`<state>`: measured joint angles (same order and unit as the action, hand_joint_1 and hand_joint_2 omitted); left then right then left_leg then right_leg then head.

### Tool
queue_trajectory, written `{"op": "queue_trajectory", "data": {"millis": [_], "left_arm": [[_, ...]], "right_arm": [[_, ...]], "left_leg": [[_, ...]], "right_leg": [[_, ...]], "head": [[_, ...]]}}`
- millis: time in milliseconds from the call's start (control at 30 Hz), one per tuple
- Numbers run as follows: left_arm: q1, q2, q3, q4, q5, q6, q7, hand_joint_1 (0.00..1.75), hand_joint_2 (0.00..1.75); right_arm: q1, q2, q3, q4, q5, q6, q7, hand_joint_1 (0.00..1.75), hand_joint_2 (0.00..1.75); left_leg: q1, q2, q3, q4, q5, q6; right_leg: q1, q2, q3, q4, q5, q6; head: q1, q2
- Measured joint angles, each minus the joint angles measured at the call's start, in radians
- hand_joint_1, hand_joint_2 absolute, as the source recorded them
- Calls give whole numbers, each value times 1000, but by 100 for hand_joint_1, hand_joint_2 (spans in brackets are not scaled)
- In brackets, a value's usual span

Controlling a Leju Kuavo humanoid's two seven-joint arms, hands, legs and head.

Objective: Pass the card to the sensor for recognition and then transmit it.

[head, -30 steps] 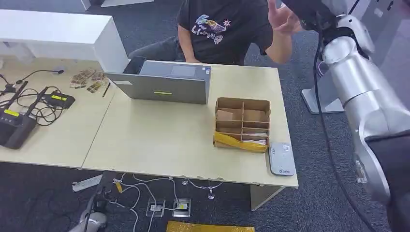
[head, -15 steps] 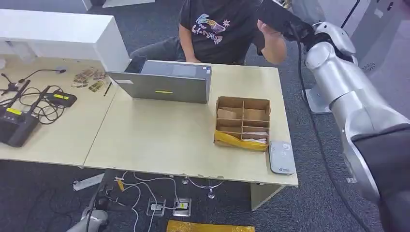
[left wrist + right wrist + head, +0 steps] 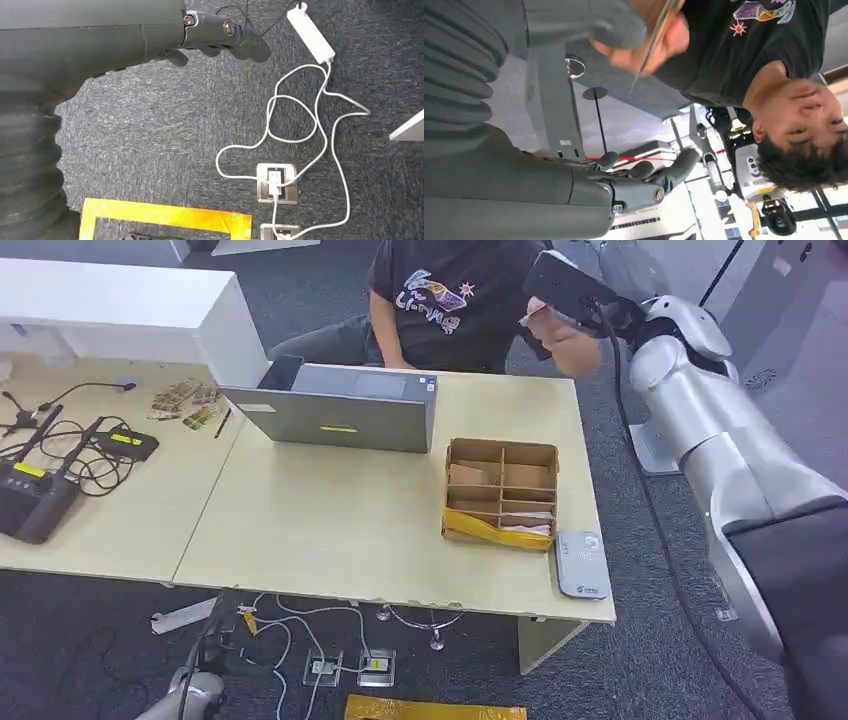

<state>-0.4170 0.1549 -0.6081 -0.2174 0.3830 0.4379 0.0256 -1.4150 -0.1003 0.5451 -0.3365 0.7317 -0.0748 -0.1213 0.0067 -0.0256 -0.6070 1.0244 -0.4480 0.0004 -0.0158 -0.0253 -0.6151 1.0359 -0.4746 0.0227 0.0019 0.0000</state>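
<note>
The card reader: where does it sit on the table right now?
In the head view the grey card reader lies flat at the table's near right corner, just right of the cardboard divider box.

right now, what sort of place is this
Probably an office or robotics lab: a pale wooden desk carries a grey laptop and black cabled devices, a white power strip trails cables on grey carpet, and a seated person faces the robot.

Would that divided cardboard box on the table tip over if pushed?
Probably not: the cardboard box is low and wide, so it would likely slide. Its thin walls suggest it is light and could dent under a hard squeeze.
</note>
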Motion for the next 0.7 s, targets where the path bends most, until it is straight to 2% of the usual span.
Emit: {"op": "queue_trajectory", "data": {"millis": [200, 333, 433, 567, 633, 700], "left_arm": [[0, 0, 0, 0, 0, 5, 0, 0, 175], [0, 0, 0, 0, 4, 12, 0, 0, 175], [1, 0, 2, 0, 12, 14, -3, 0, 175], [2, 1, 3, 0, 24, 14, -14, 0, 175], [3, 2, 3, 1, 30, 15, -22, 0, 175], [4, 3, 4, 0, 39, 18, -27, 0, 175]], "right_arm": [[0, -2, 4, 5, -50, -30, -32, 0, 175], [1, -3, -1, 5, -110, -23, -91, 0, 175], [3, -3, -22, 5, -197, 47, -193, 0, 175], [33, -3, -57, -11, -328, 198, -348, 0, 175], [63, -5, -75, -31, -379, 252, -396, 0, 175], [100, -11, -87, -59, -409, 284, -410, 0, 175]], "left_leg": [[0, 0, 0, 0, 0, 0], [0, 0, -1, 0, 0, 0], [0, 0, -1, 0, 0, 0], [0, 0, -1, 0, 0, 0], [0, 0, -1, 0, 0, 0], [0, 0, -1, 0, 0, 0]], "right_leg": [[0, 0, -1, 0, 0, 0], [0, 0, -1, 0, 1, -1], [0, 0, -1, 0, 1, -1], [0, 0, -1, 0, 1, -1], [0, 0, -1, 0, 1, -1], [0, 0, -1, 0, 1, -1]], "head": [[0, 0], [0, 0], [0, 0], [0, 0], [0, 0], [0, 0]]}}
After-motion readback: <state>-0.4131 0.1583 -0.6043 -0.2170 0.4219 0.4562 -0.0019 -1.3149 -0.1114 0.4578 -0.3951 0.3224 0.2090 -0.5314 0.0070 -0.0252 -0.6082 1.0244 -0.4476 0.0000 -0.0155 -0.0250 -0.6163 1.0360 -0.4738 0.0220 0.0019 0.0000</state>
